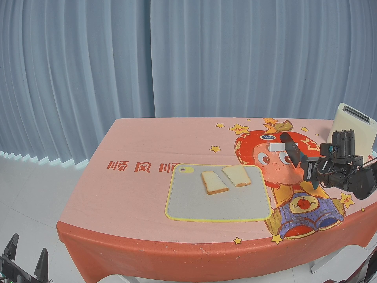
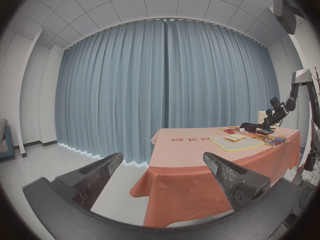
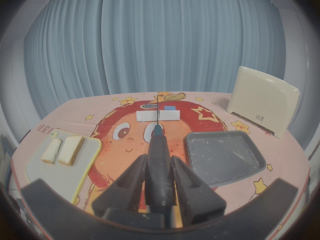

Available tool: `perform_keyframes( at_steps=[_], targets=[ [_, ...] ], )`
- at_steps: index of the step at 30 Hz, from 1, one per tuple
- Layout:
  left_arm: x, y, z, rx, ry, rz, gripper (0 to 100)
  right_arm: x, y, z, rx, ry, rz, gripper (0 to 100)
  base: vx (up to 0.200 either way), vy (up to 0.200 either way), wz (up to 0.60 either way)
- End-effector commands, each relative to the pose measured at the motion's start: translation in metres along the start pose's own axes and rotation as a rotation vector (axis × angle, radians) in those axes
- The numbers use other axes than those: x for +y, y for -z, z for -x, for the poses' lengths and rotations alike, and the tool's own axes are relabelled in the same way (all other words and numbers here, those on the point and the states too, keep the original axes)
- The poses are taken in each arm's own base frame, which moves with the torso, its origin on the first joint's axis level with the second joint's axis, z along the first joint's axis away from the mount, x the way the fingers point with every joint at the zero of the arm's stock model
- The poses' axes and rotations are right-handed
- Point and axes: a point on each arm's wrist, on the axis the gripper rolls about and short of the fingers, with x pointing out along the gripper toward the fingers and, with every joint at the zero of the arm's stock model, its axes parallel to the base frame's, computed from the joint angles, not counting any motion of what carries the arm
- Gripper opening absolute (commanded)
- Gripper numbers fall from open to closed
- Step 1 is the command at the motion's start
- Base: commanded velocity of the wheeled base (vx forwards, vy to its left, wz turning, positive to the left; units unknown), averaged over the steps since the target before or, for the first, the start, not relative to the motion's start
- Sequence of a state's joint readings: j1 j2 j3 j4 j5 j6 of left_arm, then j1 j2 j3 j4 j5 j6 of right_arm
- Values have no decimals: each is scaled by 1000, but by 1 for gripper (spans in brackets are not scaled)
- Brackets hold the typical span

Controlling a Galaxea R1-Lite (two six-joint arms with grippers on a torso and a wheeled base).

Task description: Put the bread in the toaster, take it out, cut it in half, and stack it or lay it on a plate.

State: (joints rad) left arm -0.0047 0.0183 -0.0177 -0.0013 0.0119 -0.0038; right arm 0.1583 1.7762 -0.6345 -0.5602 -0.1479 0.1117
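Right gripper [image 3: 158, 159] clamped on knife [image 3: 156, 140], 3 o'clock from cutting board [image 1: 220, 209]. Two bread halves [image 1: 215, 182] on board. Left gripper [image 2: 162, 157] spread wide.

A pleated blue-grey curtain [image 1: 196, 48] hung behind the table. Its salmon-pink cloth [image 1: 129, 201] bore a cartoon apple-headed figure [image 1: 271, 166] and yellow stars. A small white rectangular block [image 3: 158, 115] lay on the figure's forehead.

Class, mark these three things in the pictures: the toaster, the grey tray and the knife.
toaster [image 3: 263, 100]: right wrist view, cream side wall.
grey tray [image 3: 223, 157]: right wrist view, bare floor.
knife [image 3: 158, 150]: right wrist view, dark handle.
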Motion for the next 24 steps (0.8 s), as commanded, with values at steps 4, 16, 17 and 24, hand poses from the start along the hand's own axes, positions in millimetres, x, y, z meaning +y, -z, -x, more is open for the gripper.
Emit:
perform_keyframes(
  at_steps=[4,16,17,24],
  targets=[
    [0,5,-1,19,-1,1,100,1,1,0,1,0,0,0,0,0,0],
    [0,5,-1,19,-1,1,100,0,1,0,-1,9,-1,0,0,0,0],
    [0,5,-1,19,-1,1,100,0,1,0,-1,9,-1,0,0,0,0],
    [0,5,-1,19,-1,1,100,1,-1,0,-10,7,-9,100,0,0,0]
  ],
)
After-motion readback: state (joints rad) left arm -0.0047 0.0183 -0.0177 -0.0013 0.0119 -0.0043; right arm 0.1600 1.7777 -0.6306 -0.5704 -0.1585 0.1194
